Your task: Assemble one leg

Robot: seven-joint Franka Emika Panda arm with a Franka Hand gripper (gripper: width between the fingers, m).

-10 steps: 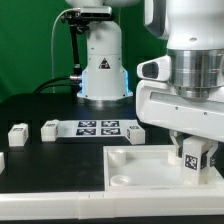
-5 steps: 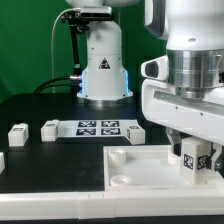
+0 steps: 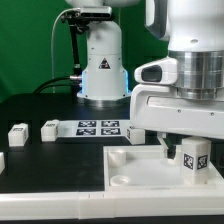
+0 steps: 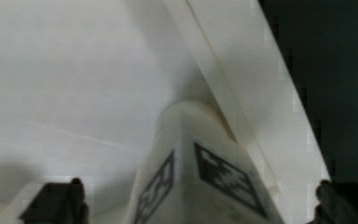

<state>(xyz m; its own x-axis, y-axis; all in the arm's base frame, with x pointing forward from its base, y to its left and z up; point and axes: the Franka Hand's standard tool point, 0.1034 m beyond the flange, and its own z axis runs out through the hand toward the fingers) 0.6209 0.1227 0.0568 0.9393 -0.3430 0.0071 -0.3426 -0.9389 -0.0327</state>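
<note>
The leg (image 3: pixel 194 160), a small white post with a black-and-white tag, stands in the near right corner of the large white plate (image 3: pixel 135 178), at the exterior view's right. My gripper (image 3: pixel 192 152) hangs straight over it, jaws either side of the post. In the wrist view the leg (image 4: pixel 211 170) rises between the two dark fingertips (image 4: pixel 55 203), with a gap on each side. The gripper (image 4: pixel 201 205) is open and touches nothing that I can see.
The marker board (image 3: pixel 98 127) lies behind the plate. Loose white parts sit beside it at the left (image 3: pixel 17 133), (image 3: pixel 49 127) and at its right end (image 3: pixel 136 131). The arm's base (image 3: pixel 102 70) stands at the back.
The jaws have spread: the dark finger that was against the leg's left side now stands apart from it. The hand has turned slightly. The leg stays in its corner.
</note>
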